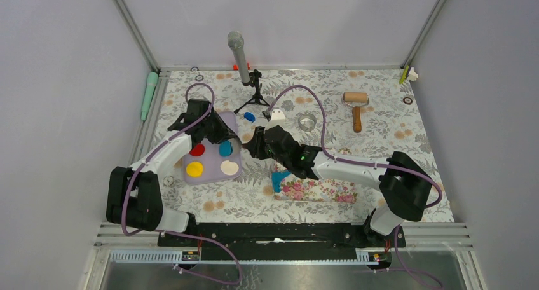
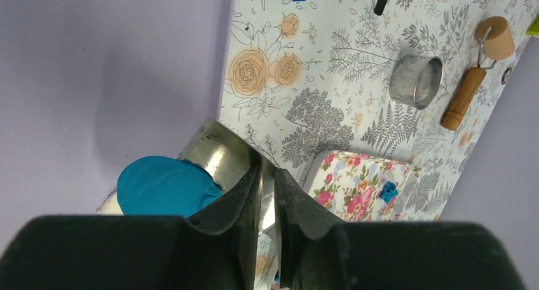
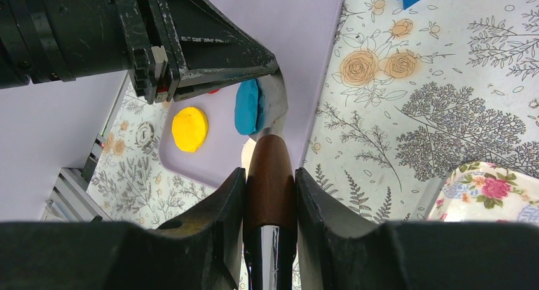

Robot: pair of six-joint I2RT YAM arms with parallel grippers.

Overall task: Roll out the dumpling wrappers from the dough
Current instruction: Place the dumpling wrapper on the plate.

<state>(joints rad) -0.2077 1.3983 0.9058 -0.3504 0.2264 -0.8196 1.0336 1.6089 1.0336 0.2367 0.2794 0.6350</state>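
Blue clay dough sat as 1 ragged scrap on the pink floral mat, the wooden roller well apart, so rolling looked done. Right gripper clamped a brown-handled metal spatula; left gripper pinched its blade beside a teal clay disc

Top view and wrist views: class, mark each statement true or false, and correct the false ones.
1. The right gripper holds a wooden-handled spatula. True.
2. The roller lies on the tray. False: it lies on the table, well to the tray's right.
3. The tray holds four discs. True: red, teal, yellow and cream.
4. The ring cutter stands on the mat. False: it stands on the table beyond it.
5. Blue dough lies at the mat's left end. True.
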